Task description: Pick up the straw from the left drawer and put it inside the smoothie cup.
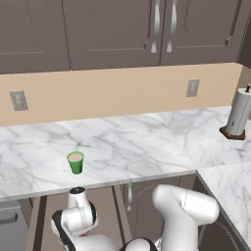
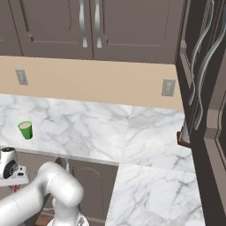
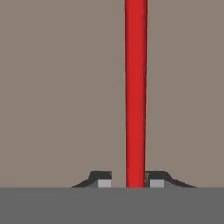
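Hand view: the straw (image 3: 136, 94) runs as a red bar from the top edge straight down between the two dark fingertips (image 3: 101, 180) of the tool (image 3: 130, 181). The right tip sits just against the straw's side; the left tip stands a small gap off it, so the jaws are narrow around the straw, but whether they actually pinch it cannot be told. Behind the straw is a flat, plain brownish surface, the inside of the left drawer (image 3: 57, 87); contact between straw and that surface cannot be judged. Left base view: the white arm (image 1: 184, 211) bends low below the bench edge, with the wrist down at the bottom left under the bench (image 1: 147, 142). The smoothie cup (image 1: 75, 162), green with a pink filling, stands upright on the marble bench near its front edge, well apart from the straw down below. In the right base view the same cup (image 2: 25, 130) sits at the far left of the bench. A paper towel holder (image 1: 238, 115) stands on the bench at the right of the left base view. Two wall outlets (image 1: 18, 100) are on the tan backsplash, dark upper cabinets (image 1: 112, 32) with silver handles above.
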You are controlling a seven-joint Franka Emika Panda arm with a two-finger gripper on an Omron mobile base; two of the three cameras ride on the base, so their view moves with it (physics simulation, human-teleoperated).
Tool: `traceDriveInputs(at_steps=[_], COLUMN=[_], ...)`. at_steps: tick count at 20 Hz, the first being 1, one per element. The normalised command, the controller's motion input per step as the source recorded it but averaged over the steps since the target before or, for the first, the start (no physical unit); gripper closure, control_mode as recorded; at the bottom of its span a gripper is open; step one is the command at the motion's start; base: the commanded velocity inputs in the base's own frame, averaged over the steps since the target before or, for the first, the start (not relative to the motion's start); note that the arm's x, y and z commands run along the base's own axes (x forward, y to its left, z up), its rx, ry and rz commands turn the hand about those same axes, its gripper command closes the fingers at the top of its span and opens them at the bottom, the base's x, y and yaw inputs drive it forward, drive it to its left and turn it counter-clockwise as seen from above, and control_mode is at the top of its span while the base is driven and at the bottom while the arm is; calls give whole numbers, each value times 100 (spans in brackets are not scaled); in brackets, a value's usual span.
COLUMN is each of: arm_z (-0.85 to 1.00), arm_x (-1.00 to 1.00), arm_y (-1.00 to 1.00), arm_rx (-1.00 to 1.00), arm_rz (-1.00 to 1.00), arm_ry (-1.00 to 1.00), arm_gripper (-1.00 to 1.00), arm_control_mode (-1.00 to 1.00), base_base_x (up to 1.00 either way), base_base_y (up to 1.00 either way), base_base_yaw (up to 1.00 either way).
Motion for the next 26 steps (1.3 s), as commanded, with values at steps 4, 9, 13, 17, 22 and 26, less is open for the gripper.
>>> traceDriveInputs(at_steps=[4, 9, 13, 17, 22, 26], arm_z=[0, 0, 35, 93, 100, 100], arm_x=[-20, -12, -5, -12, -21, -22], arm_y=[75, 69, 38, 3, -2, -3], arm_rx=[-3, 0, 0, 0, 0, 0], arm_rz=[-3, -6, -6, -5, -4, -5], arm_ry=[-3, -11, -17, -29, -31, -32], arm_gripper=[100, 100, 100, 100, 100, 100], arm_control_mode=[-100, -100, -100, -100, -100, -100], base_base_x=[0, 0, 0, 0, 0, 0], base_base_y=[0, 0, 0, 0, 0, 0], base_base_yaw=[0, 0, 0, 0, 0, 0])
